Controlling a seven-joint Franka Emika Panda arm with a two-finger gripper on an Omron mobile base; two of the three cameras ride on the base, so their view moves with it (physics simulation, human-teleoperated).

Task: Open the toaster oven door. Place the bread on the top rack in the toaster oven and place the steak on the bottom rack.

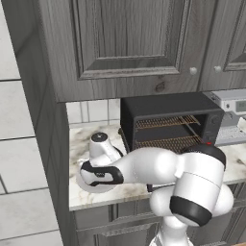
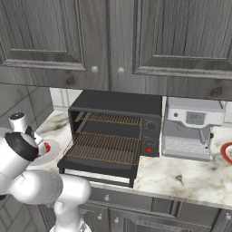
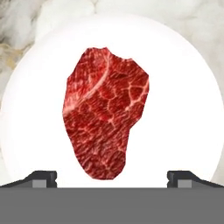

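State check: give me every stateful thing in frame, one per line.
toaster oven door: open, folded down
top rack: bare
bottom rack: bare
steak: lying on white plate, not gripped
gripper: open, fingers either side of the steak
toaster oven: red light on panel

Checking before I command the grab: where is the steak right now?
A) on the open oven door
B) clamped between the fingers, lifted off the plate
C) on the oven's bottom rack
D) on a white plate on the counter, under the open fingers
D: in the hand view the steak lies flat on the white plate, with the fingers spread wide either side, not touching it.
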